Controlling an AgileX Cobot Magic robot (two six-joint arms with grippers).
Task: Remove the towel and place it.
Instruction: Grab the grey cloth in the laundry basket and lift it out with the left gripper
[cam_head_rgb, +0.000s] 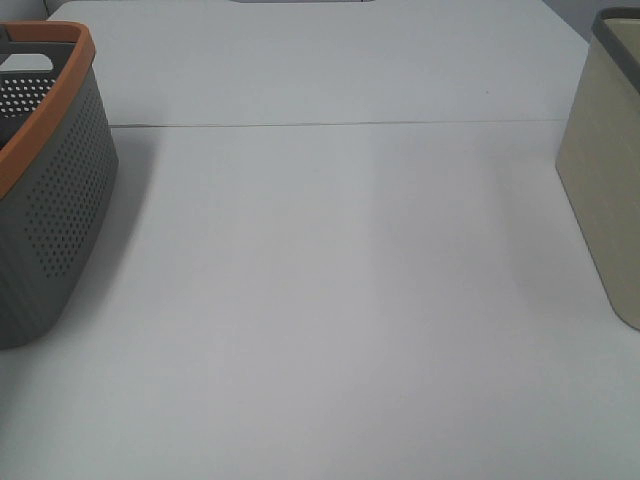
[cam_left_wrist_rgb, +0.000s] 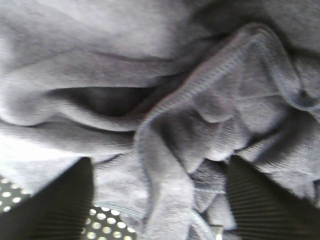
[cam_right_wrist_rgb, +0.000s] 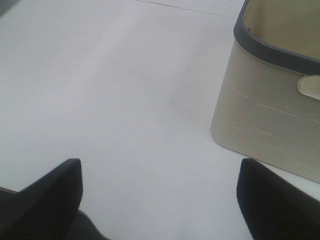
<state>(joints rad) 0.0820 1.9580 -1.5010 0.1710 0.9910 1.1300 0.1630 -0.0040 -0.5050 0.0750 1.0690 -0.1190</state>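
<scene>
The dark grey-purple towel (cam_left_wrist_rgb: 165, 100) lies crumpled and fills the left wrist view, with a hemmed edge running across its folds. My left gripper (cam_left_wrist_rgb: 157, 200) is open right over it, one dark finger (cam_left_wrist_rgb: 50, 200) on each side of a fold, inside the perforated grey basket (cam_left_wrist_rgb: 102, 222). My right gripper (cam_right_wrist_rgb: 160, 200) is open and empty above the white table (cam_right_wrist_rgb: 125, 100). Neither gripper nor the towel shows in the exterior high view.
A grey perforated basket with an orange rim (cam_head_rgb: 50, 200) stands at the table's left edge. A beige bin with a dark grey rim (cam_head_rgb: 605, 190) stands at the right edge and shows in the right wrist view (cam_right_wrist_rgb: 270, 105). A seam (cam_head_rgb: 330, 125) crosses the table.
</scene>
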